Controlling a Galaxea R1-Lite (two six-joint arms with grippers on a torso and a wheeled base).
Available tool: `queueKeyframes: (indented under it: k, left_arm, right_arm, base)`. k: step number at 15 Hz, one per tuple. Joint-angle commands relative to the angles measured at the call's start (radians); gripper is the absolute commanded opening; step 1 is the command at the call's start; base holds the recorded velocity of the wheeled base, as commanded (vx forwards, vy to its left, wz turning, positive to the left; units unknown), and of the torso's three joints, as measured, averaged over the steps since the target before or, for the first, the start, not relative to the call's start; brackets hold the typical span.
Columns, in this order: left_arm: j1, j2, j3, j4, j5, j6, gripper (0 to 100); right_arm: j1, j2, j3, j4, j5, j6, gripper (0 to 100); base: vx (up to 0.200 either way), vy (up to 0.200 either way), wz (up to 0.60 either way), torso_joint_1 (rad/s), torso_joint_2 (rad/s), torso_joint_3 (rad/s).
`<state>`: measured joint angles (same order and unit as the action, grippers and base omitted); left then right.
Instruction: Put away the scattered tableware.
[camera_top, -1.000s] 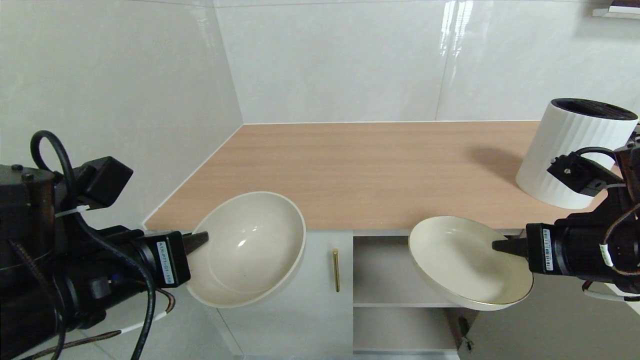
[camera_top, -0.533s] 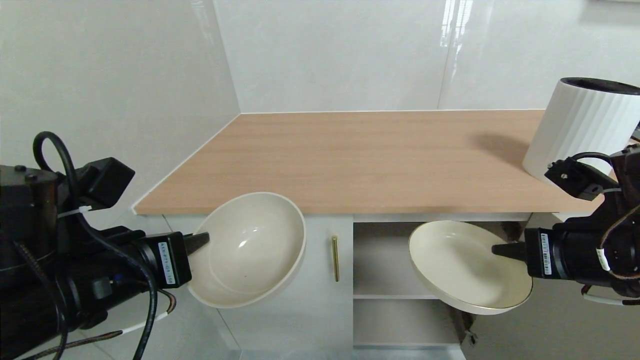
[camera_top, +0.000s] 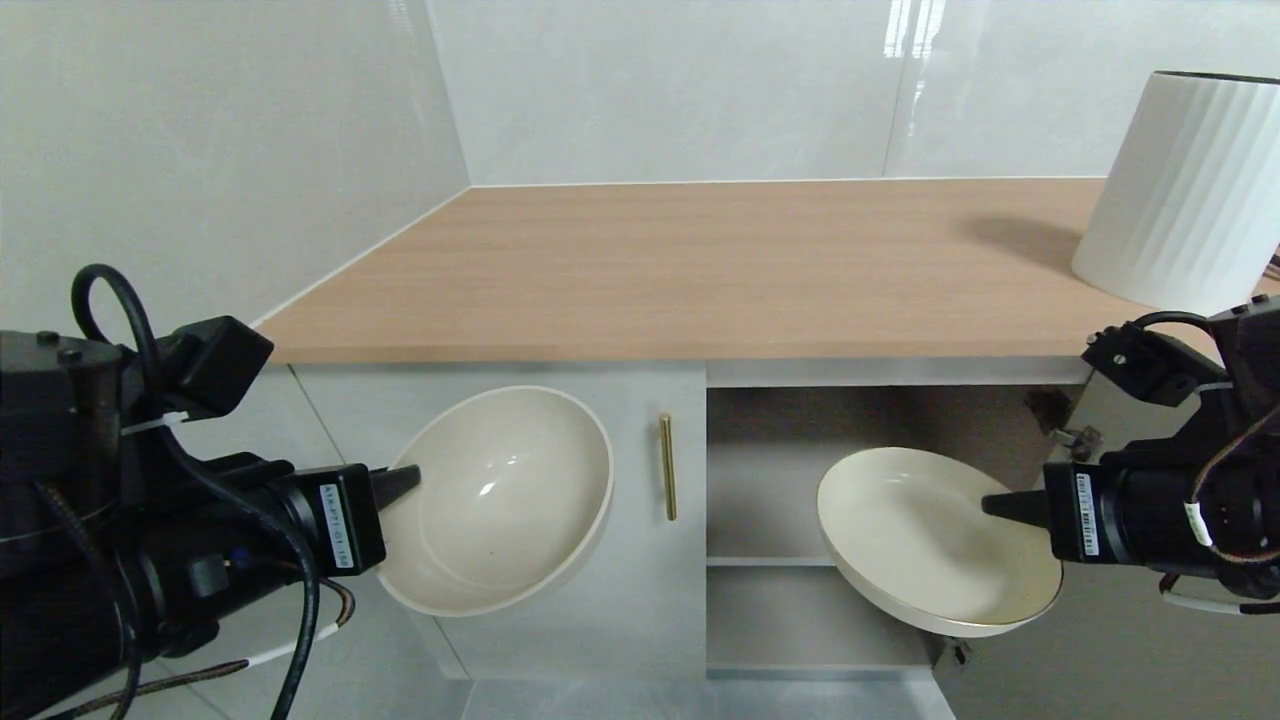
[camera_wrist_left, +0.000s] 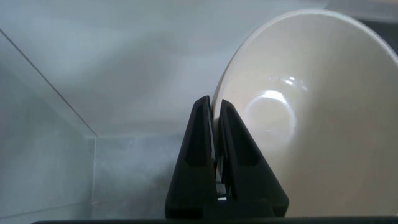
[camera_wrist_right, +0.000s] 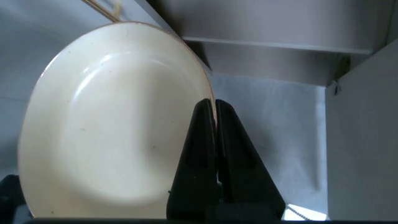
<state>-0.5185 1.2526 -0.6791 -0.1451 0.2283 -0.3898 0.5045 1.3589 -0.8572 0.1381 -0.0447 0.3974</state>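
Just below the front edge of a light wooden countertop (camera_top: 700, 270), the robot holds a piece of crockery in each arm before a pale grey kitchen cabinet (camera_top: 520, 395). The left gripper (camera_top: 400, 482) has its black jaws pinched tight on the rim of a deep, glossy cream ceramic bowl (camera_top: 500, 500), one finger inside the rim and one outside. The bowl is tipped so that its hollow faces up and out, and it hangs in the air in front of the cabinet's closed left door, just beside a slim vertical brass handle (camera_top: 667, 480). The right gripper (camera_top: 995, 503) is clamped in the same way on the edge of a shallow cream plate with a thin gold rim (camera_top: 920, 530). The plate is tilted and is held in front of the cabinet's open right-hand compartment, level with the grey inner shelf (camera_top: 770, 562). Bowl and plate are well apart. On the countertop's far right stands a tall white ribbed cylindrical container (camera_top: 1180, 190).
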Motion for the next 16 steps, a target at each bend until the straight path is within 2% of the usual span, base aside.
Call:
queueKeyframes:
  k: [1, 5, 11, 13, 16]
  left_arm:
    - [0.0, 0.004, 0.0, -0.001, 0.0, 0.0, 0]
    - [0.0, 0.002, 0.0, -0.001, 0.0, 0.0, 0]
    - [0.002, -0.001, 0.0, -0.001, 0.0, 0.0, 0]
    - [0.002, 0.005, 0.001, -0.001, 0.0, 0.0, 0]
    - [0.008, 0.013, 0.001, -0.001, -0.006, -0.003, 0]
  right_arm:
    - [0.0, 0.008, 0.007, 0.0, 0.0, -0.006, 0]
    - [0.0, 0.019, 0.01, 0.0, 0.0, -0.014, 0]
    - [0.002, 0.085, 0.014, -0.04, 0.005, -0.023, 0]
    - [-0.001, 0.195, 0.003, -0.061, 0.02, -0.055, 0]
    - [-0.047, 0.516, -0.097, -0.244, 0.032, -0.028, 0]
  base:
    - [0.0, 0.0, 0.0, -0.129, 0.46, 0.32]
    - [0.0, 0.0, 0.0, -0.091, 0.42, 0.32]
    - [0.0, 0.0, 0.0, -0.011, 0.06, 0.048]
    - [0.0, 0.0, 0.0, 0.0, 0.0, 0.0]
    - [0.0, 0.0, 0.0, 0.0, 0.0, 0.0]
